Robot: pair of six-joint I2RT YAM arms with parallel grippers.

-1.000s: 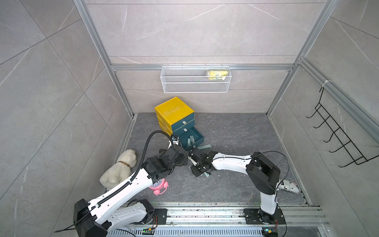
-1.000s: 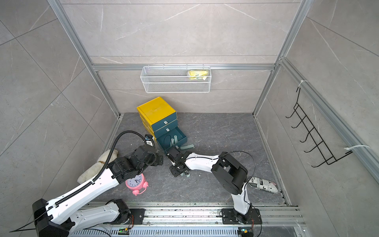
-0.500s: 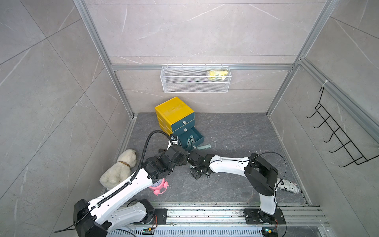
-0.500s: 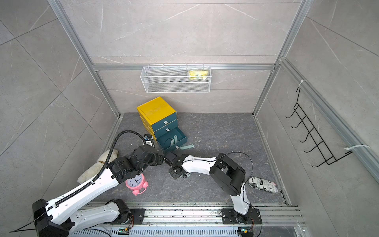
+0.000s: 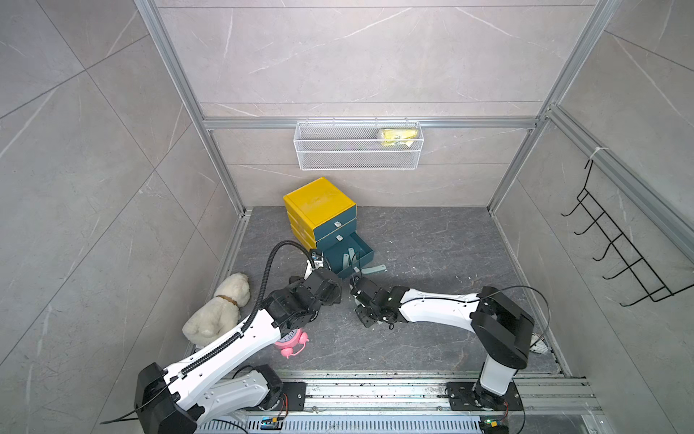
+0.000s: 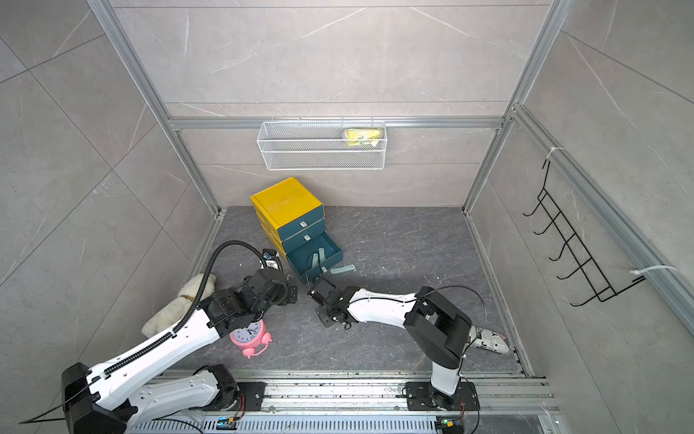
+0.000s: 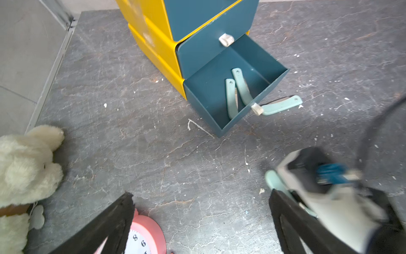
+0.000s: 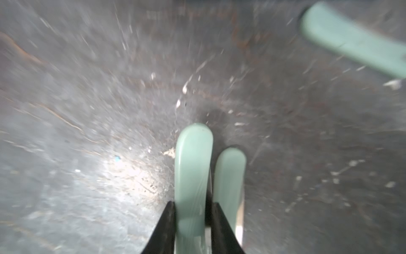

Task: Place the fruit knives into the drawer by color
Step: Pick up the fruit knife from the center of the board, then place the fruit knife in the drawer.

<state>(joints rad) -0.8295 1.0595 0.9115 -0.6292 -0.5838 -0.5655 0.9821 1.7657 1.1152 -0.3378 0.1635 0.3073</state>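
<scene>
A robotics lab test cell: stone-look panels [image 5: 375, 56] set in an aluminium frame [image 5: 469, 123] enclose a yellow drawer cabinet [image 5: 319, 203]. A wire basket [image 5: 356, 159] hangs above the cabinet. A black hook rack [image 5: 621, 236] is mounted well to its right. In front of it, a metal rail [image 5: 375, 390] carries robot arms [image 5: 435, 312].

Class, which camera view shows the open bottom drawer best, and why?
The left wrist view: the open drawer sits close and unobstructed, with two mint knives lying inside. In both top views it is small, its contents hard to make out. The right wrist view does not show it.
</scene>
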